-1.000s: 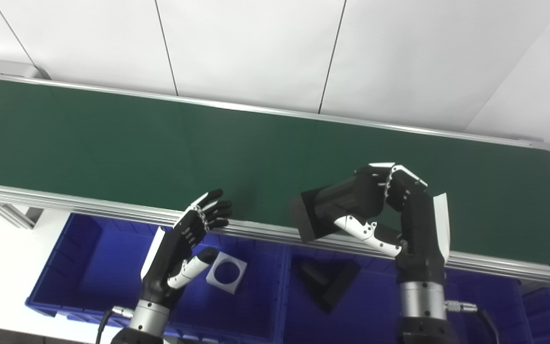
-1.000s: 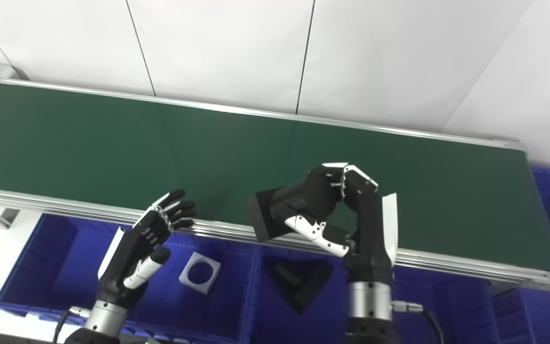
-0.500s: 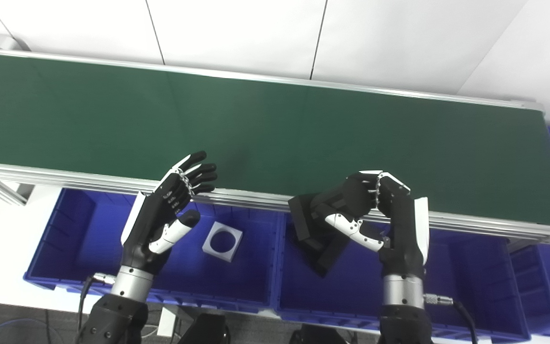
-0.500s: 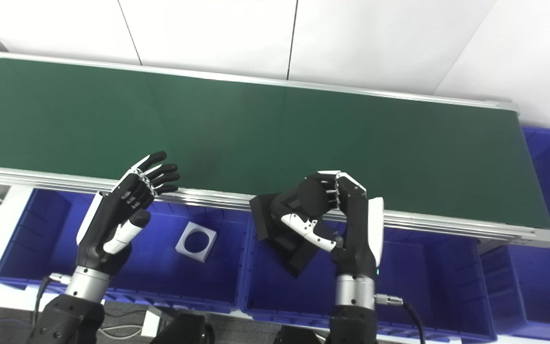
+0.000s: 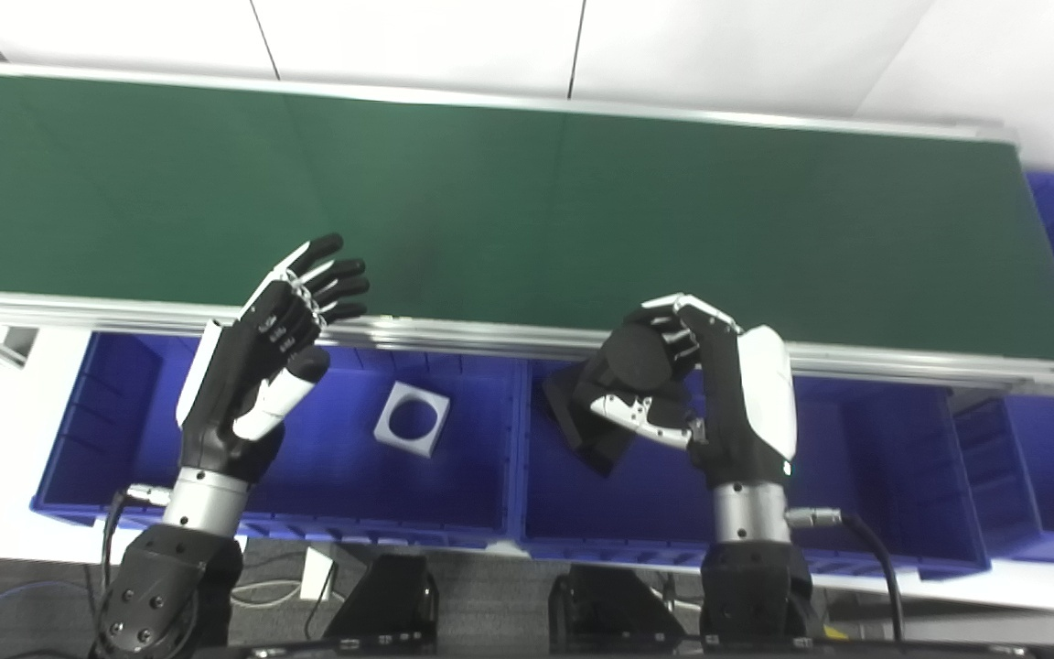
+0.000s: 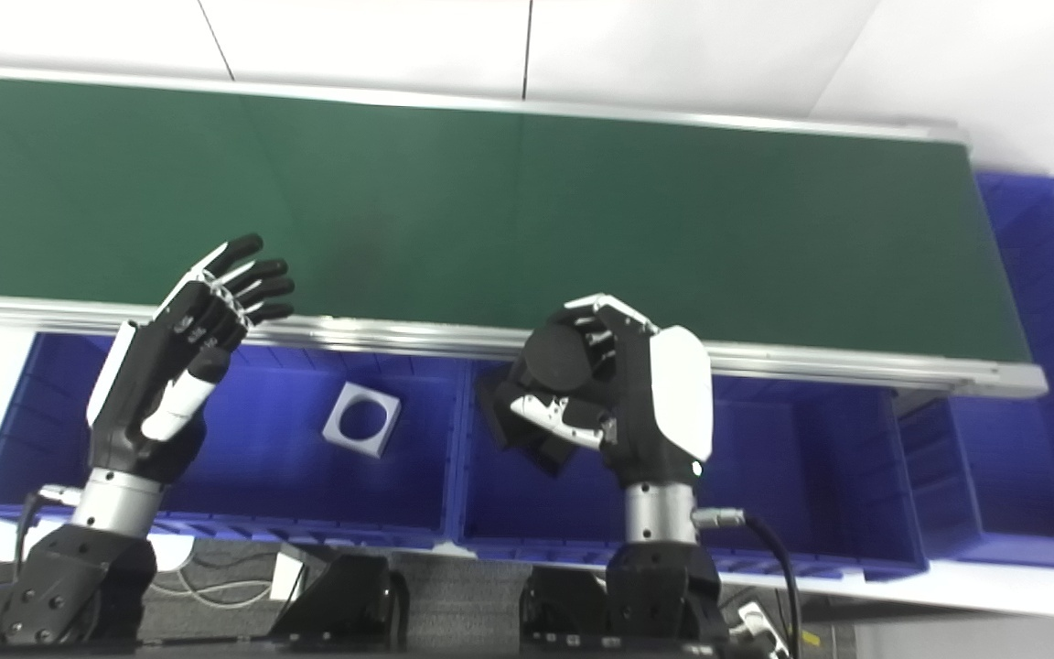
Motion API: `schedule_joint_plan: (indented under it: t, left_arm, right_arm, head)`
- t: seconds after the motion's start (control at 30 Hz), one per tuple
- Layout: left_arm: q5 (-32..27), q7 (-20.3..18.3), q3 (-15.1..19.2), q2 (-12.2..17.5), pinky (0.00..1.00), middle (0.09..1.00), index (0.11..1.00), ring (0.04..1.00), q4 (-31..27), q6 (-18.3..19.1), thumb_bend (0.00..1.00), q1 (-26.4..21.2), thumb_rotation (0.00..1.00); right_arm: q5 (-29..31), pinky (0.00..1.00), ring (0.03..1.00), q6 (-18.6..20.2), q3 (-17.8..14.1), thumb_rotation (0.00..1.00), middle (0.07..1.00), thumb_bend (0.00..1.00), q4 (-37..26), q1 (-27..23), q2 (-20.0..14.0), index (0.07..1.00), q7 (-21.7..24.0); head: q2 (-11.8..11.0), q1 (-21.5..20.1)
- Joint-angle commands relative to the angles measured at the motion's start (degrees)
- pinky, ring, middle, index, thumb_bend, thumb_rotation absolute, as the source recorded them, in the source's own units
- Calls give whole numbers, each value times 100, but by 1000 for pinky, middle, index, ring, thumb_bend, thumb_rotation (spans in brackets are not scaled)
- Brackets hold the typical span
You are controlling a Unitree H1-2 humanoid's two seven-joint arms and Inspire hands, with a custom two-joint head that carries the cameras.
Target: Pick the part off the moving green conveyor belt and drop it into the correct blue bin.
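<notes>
A bare green conveyor belt (image 5: 527, 183) runs beneath a white panelled wall (image 5: 417, 37). Below the belt, the right hand (image 5: 701, 384) clasps the black part (image 5: 582, 421) over the middle blue bin (image 5: 765, 522); the left hand (image 5: 271, 357) hovers spread and empty.

Bright, even overhead light washes the white wall (image 5: 737, 46) nearly featureless, shadows stay soft, the green conveyor belt (image 5: 527, 192) shows no glare, and everything looks slightly soft-focused.
</notes>
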Motion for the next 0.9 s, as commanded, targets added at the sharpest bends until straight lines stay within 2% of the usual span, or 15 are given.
schedule_joint_plan:
  t: [0.0,0.27,0.53,0.67,0.77,0.83,0.87]
  left_arm:
    - [-103,-61,57,66,735,807,863,784,-157,-55,769,-42,661]
    - [-179,-104,67,123,731,804,867,779,-173,-47,769,-60,668]
    - [-185,-135,74,110,730,803,865,778,-149,-44,787,-77,669]
    - [-151,-128,65,83,724,803,865,776,-116,-75,778,-88,674]
    - [-189,-156,59,91,730,806,864,780,-71,-75,779,-114,670]
    - [-208,-170,61,94,733,807,865,784,-33,-99,776,-130,671]
    - [-211,-173,63,96,735,808,864,785,-17,-104,776,-138,667]
  right_arm:
    - [-140,307,408,155,6,0,509,498,-101,-16,55,535,111]
    - [-507,311,409,605,-91,0,504,495,15,-82,21,534,502]
    - [-1106,312,406,694,47,0,501,495,262,-311,-237,529,849]
    - [-1241,310,409,794,43,0,508,494,333,-373,-255,541,1036]
    - [-1494,296,416,1133,46,0,511,491,256,-411,-228,555,1607]
    - [-1701,400,408,1303,94,0,504,508,184,-437,-255,545,1981]
    - [-1791,479,541,1326,139,80,607,514,139,-444,-302,516,2151]
  head:
    - [4,1]
    - [29,-146]
    - [26,-199]
    - [18,-185]
    - [-22,-169]
    - [-30,-167]
    - [-42,-165]
